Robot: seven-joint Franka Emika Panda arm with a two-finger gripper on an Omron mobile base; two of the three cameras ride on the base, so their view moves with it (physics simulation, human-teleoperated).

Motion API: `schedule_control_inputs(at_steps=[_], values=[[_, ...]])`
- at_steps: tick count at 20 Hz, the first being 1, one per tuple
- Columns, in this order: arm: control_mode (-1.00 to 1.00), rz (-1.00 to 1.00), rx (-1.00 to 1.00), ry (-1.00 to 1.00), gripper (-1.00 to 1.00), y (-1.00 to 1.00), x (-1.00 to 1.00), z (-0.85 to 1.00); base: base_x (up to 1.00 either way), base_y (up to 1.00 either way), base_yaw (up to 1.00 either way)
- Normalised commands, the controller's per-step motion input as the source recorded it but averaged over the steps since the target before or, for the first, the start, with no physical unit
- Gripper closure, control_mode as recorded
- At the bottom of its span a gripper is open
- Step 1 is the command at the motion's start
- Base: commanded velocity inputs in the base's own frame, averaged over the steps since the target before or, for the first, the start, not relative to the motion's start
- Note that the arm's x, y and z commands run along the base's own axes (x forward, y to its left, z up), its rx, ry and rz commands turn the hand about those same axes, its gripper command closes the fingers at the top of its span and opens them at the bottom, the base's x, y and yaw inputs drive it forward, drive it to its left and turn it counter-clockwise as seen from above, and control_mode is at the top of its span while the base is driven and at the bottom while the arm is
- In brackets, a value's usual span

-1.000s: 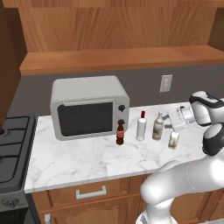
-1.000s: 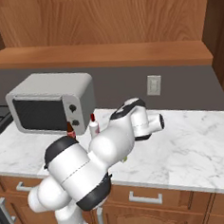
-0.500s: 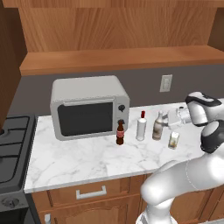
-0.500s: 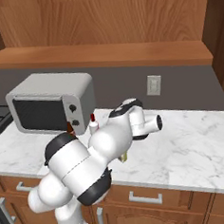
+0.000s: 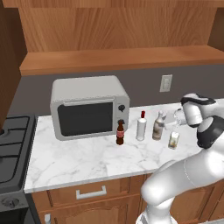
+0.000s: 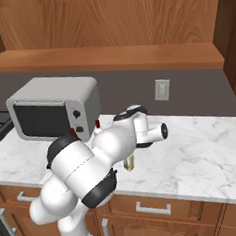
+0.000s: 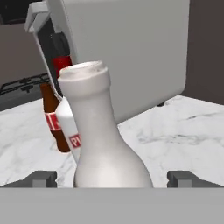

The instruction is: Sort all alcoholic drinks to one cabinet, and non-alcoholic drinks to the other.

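Take the microwave as your landmark on the worktop. Just in front of its right corner stands the small cola bottle, then the white bottle with the red cap, then the plain pale long-necked bottle, and furthest right the short cream can. Your end effector sits level with the pale bottle, jaws spread wide, one finger on each side of its body and not yet touching. Expect a rigid, smooth, probably slippery bottle, tall and easy to tip. I'd take hold on the broad lower body rather than the tapering neck, squarely, and close gently so it doesn't skid toward the red-capped bottle behind it.
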Motion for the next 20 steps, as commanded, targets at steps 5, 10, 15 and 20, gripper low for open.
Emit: schedule_control_inputs(at_steps=[5,10,15,20], values=[[-1.00,-0.02,0.00,0.04,1.00,0.01,0.09,-0.18,0.00,0.00,0.00],[-1.00,-0.01,0.00,0.02,1.00,0.00,0.00,0.00,0.00,0.00,0.00],[-1.00,-0.05,0.00,0.00,1.00,0.00,-0.10,0.66,0.00,0.00,0.00],[-1.00,-0.14,-0.03,0.00,1.00,0.03,-0.26,1.00,0.00,0.00,0.00]])
